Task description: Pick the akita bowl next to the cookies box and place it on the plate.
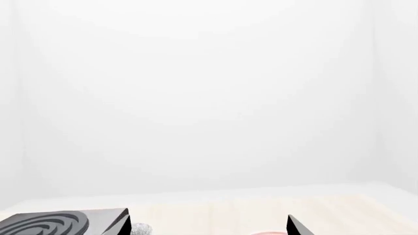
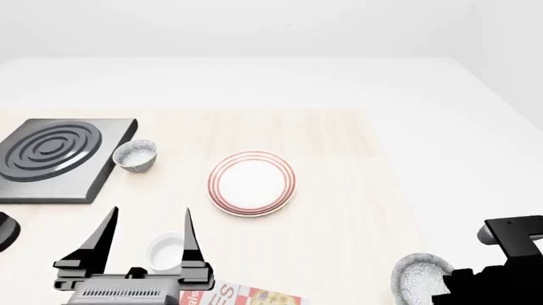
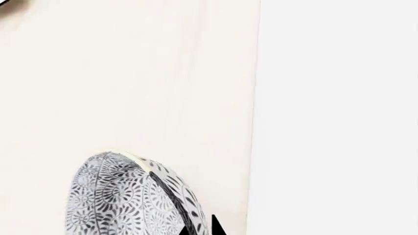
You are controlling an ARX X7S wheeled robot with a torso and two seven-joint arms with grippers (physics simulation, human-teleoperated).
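the right gripper [image 2: 443, 283] grasps the bowl [image 2: 418, 274] by its rim at the table's [image 2: 339, 210] near right, tilted, well apart from the plate [image 2: 252, 183] at the middle. the left gripper [image 2: 149, 232] hangs with fingers spread wide, a white cup [image 2: 166, 250] between them. the cookies box [image 2: 246, 296] shows just in front of it. a second bowl [image 2: 136, 155] sits beside the burner [image 2: 55, 157].

So the plate [image 2: 252, 183] sits mid-table. Off to its left there's a bowl [image 2: 136, 155] right beside the stove burner [image 2: 55, 157] at the left edge. Nearer the robot, a small cup [image 2: 167, 250] sits just behind the cookies box [image 2: 246, 296]. The akita bowl [image 2: 421, 277] is at the near right, well apart from the box.
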